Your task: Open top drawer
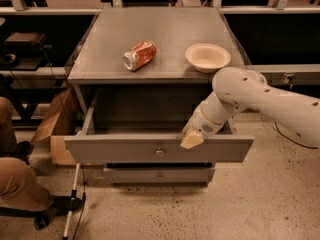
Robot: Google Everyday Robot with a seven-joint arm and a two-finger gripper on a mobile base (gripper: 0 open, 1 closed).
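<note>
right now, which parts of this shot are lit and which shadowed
Camera view: warm light falls on the cabinet top, crushed can and bowl; the top drawer is shadowed inside, darkest at the back; the gripper, over the drawer's front edge, is lit.

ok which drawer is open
The top drawer: pulled out, box showing, gripper at its front edge. The lower drawer is shut.

We take this for a lab or workshop — speckled concrete floor (250,204), dark benches (272,34), loose cables (295,139), a cardboard box (52,121) beside the grey cabinet (150,39) — with the robot's gripper (192,140) at the front edge of the pulled-out top drawer (125,149).
</note>
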